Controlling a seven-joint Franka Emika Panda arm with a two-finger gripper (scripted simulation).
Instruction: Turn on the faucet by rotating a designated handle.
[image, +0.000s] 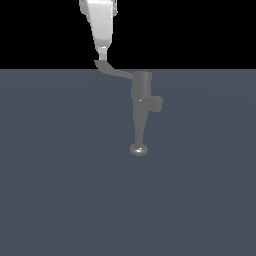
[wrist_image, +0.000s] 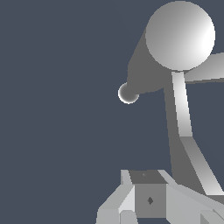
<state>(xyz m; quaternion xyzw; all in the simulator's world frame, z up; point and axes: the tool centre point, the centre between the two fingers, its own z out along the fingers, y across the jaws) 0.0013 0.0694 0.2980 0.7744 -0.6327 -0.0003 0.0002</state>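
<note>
The dull-grey faucet (image: 141, 92) stands upright on its round disc base (image: 139, 149), with a stubby side knob (image: 157, 103) toward the exterior view's right. Its thin flat handle (image: 115, 71) projects from the top toward the exterior view's left, ending in a flared tip. My white gripper (image: 102, 54) comes down from above and its tip meets that flared end. The fingers look pressed together with nothing held. In the wrist view the faucet (wrist_image: 179, 35) is seen from above, and the handle (wrist_image: 183, 118) runs toward my fingers (wrist_image: 118, 203), passing just beside them.
The faucet stands alone on a flat blue-grey floor (image: 60, 190). Black background lies behind the floor's far edge.
</note>
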